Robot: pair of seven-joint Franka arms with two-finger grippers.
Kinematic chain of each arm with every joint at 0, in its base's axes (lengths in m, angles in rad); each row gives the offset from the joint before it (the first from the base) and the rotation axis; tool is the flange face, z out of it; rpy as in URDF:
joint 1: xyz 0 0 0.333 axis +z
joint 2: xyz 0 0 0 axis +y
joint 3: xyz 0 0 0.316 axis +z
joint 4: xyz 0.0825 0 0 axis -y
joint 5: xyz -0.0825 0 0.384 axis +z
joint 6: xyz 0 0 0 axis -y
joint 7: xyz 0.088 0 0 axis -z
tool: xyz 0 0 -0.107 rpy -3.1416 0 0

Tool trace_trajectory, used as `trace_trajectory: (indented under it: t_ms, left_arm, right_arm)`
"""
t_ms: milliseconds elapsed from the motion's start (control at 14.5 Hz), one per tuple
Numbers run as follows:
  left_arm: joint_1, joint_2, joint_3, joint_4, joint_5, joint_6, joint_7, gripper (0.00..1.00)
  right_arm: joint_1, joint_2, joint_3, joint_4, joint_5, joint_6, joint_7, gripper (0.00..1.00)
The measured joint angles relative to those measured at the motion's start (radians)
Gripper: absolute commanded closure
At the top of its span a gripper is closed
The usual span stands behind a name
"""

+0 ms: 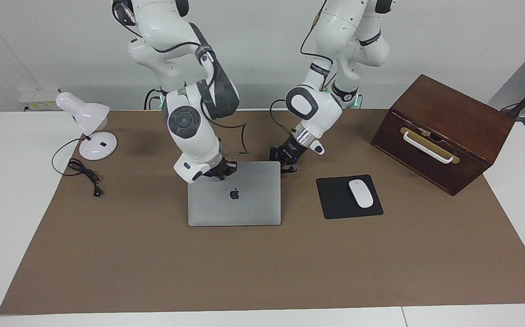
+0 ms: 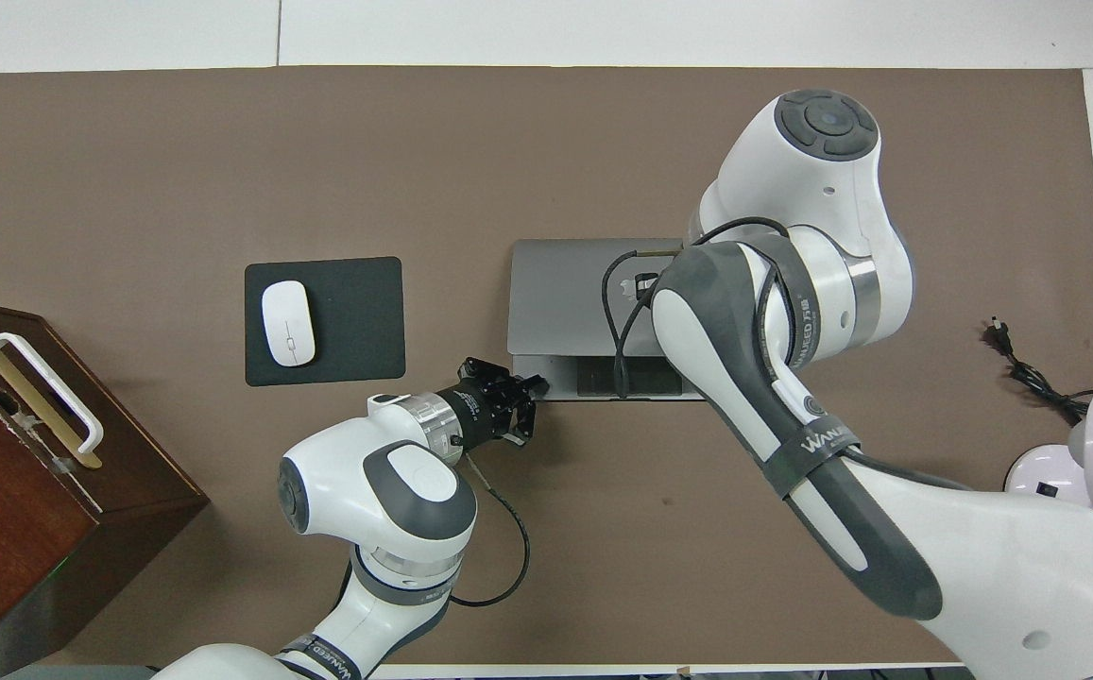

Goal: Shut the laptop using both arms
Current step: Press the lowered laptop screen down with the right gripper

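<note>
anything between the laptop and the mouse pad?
Nothing. Bare brown mat separates the laptop and the mouse pad, clearest in the facing view.

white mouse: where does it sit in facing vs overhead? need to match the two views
Facing view: the white mouse lies on the black mouse pad, right of centre, between the laptop and the wooden box.
Overhead view: the mouse is left of centre, on the same pad, the box at the lower left.
Shared landmark: the laptop, beside the pad in both views.
</note>
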Motion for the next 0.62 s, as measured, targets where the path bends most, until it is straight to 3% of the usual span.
trace_trajectory:
  t_ms: [622]
  left_arm:
    - [0.005,0.000,0.003,0.001,-0.003,-0.001,0.018,1.00]
  right_arm:
    - [0.000,-0.025,0.000,-0.069,0.001,0.000,0.000,1.00]
